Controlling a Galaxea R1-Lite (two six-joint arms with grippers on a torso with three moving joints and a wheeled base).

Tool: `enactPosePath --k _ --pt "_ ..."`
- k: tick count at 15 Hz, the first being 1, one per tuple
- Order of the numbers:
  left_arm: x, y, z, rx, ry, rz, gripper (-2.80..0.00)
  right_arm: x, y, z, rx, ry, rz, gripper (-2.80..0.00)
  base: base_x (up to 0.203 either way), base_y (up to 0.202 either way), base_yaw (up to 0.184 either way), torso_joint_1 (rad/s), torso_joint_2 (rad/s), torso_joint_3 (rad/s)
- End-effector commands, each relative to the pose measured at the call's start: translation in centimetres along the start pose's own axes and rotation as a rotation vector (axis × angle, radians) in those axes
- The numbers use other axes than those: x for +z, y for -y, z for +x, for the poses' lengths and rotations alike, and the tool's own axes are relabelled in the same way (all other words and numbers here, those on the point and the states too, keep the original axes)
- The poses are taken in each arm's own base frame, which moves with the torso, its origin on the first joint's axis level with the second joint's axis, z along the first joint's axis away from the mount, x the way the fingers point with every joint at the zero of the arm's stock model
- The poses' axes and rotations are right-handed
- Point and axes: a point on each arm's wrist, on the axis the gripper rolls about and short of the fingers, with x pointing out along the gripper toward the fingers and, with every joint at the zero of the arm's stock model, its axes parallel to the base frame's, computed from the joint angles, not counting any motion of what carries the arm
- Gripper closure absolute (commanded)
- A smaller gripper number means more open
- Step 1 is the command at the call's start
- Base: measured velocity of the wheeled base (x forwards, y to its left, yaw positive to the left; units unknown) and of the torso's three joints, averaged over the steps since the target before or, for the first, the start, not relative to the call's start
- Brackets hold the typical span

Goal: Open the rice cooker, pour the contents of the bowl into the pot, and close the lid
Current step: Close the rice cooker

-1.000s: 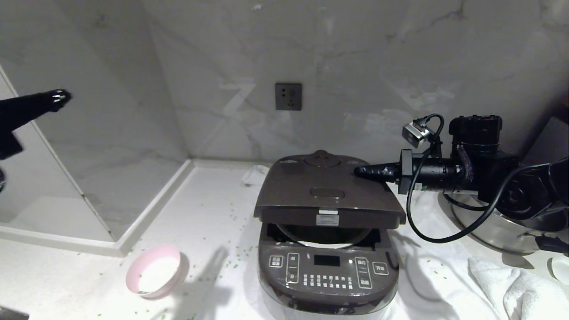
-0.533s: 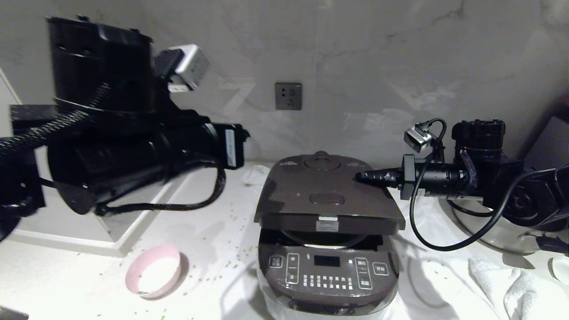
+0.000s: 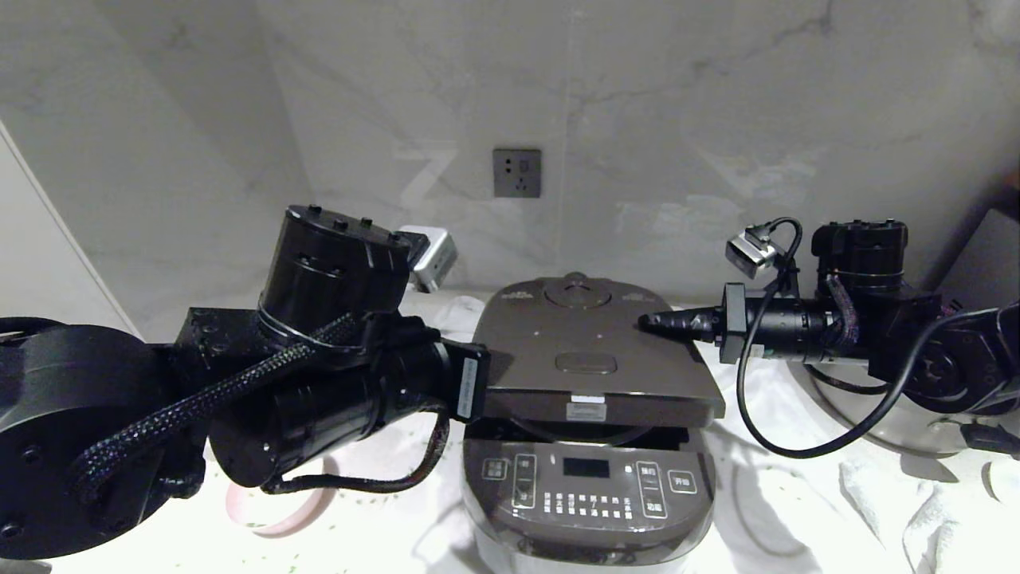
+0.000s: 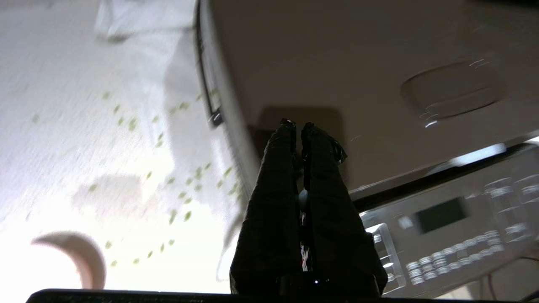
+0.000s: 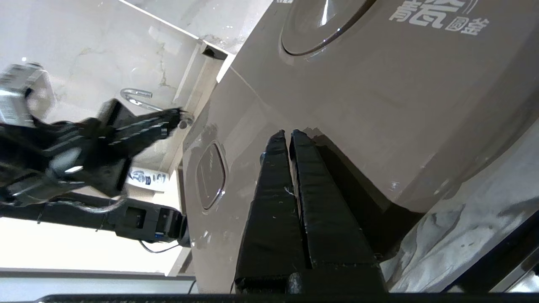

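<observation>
Nearest, the rice cooker stands on the white table, its button panel facing the robot. Just left of it, the pink bowl shows only partly beneath the left arm, with green bits scattered on the table around it. Above the panel, the lid sits nearly down, a dark gap left along its front edge. The left gripper, fingers pressed together and holding nothing, is at the lid's left side. Farther back, the right gripper, fingers likewise pressed together, rests its tip on the lid's rear right part. Beyond hangs a wall socket.
</observation>
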Motion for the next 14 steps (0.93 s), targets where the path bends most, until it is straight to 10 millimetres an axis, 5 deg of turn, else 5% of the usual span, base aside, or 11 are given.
enactPosePath --k 1,14 --pt "-1.4 0.4 -0.3 -0.016 -0.040 0.018 0.00 -0.4 0.2 0.0 0.002 -0.010 0.011 0.00 0.000 0.000 0.000 0.000 0.00 0.000" --pt "-3.8 2.3 2.4 -0.044 -0.109 -0.019 0.00 -5.5 -0.6 -2.8 -0.027 -0.022 0.059 0.00 0.000 0.000 0.000 0.000 0.00 0.000"
